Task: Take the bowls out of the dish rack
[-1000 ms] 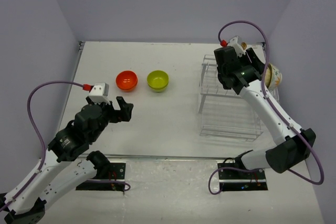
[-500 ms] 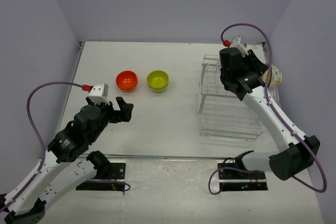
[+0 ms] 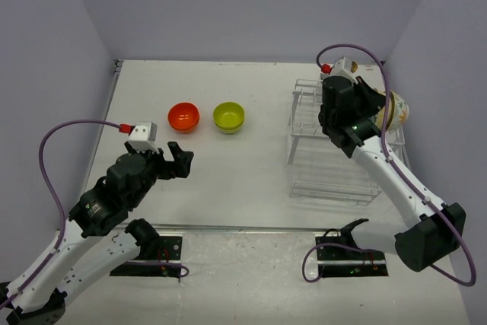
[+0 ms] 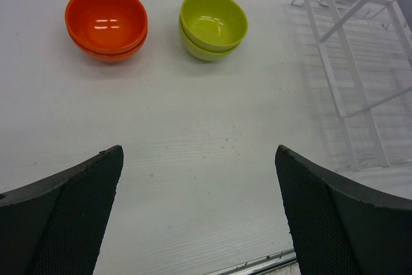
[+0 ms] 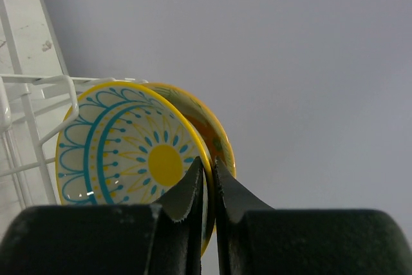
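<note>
Lilac walls close round a white bench (image 3: pixel 228 180), where the orange bowl (image 3: pixel 183 116) and green bowl (image 3: pixel 229 116) sit side by side, well apart from the dish rack (image 3: pixel 331 159). The left gripper (image 4: pixel 199 152) hangs above the bench with fingers spread and empty. The right gripper (image 5: pixel 207 165) has its fingers pinched on the rim of the patterned bowl (image 5: pixel 129 152), held on edge at the rack's far right corner. Glossy, stiff and probably breakable, this bowl could slip or swivel in a thin rim pinch.
</note>
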`<state>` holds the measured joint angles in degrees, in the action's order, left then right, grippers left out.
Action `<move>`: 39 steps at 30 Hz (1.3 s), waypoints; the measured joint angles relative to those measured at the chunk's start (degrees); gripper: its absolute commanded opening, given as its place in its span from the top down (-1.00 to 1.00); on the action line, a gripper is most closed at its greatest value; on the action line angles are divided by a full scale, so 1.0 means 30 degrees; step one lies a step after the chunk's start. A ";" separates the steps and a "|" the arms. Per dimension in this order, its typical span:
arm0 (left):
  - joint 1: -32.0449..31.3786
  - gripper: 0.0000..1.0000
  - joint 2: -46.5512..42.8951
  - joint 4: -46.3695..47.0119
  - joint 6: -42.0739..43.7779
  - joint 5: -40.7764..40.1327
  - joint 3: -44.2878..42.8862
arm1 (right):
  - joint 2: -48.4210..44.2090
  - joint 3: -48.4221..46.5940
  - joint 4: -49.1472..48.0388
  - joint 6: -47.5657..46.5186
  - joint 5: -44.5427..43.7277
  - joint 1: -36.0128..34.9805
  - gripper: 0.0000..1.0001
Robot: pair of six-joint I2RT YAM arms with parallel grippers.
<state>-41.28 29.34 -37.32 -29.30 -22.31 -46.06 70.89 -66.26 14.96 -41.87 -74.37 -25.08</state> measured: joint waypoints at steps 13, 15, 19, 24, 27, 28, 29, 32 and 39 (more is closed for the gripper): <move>0.0000 -1.00 -0.0080 0.0000 -0.0007 0.0007 0.0007 | 0.0029 -0.0262 -0.0393 -0.0707 -0.0393 -0.0474 1.00; 0.0000 -1.00 -0.0080 0.0007 0.0000 0.0007 0.0007 | 0.0073 -0.0554 -0.0233 -0.0605 -0.0415 -0.0663 1.00; 0.0000 -1.00 -0.0080 0.0051 0.0066 0.0182 0.0007 | 0.0197 -0.1443 0.0648 0.0015 -0.0590 -0.1035 1.00; 0.0000 -1.00 -0.0080 0.0131 0.0124 0.0328 0.0007 | 0.0226 -0.1785 0.1384 0.0423 -0.0896 -0.1377 1.00; 0.0000 -1.00 -0.0080 0.0131 0.0124 0.0364 0.0007 | 0.0226 -0.1916 0.1661 0.0459 -0.0918 -0.1501 1.00; 0.0000 -1.00 -0.0080 0.0131 0.0124 0.0372 0.0007 | 0.0226 -0.1967 0.1690 0.0459 -0.0940 -0.1537 1.00; 0.0000 -1.00 -0.0073 0.0131 0.0124 0.0372 0.0007 | 0.0219 -0.2033 0.1749 0.0452 -0.0998 -0.1596 1.00; 0.0000 -1.00 -0.0058 0.0146 0.0131 0.0444 0.0007 | 0.0189 -0.2339 0.1719 0.0685 -0.0780 -0.1953 1.00; 0.0000 -1.00 0.0109 0.0299 0.0146 0.0648 0.0007 | -0.0007 -0.2878 0.1931 0.1464 -0.0342 -0.2441 1.00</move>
<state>-41.28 29.67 -36.42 -28.86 -20.36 -46.04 70.87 -74.89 20.75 -37.47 -75.40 -32.40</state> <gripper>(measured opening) 0.997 0.061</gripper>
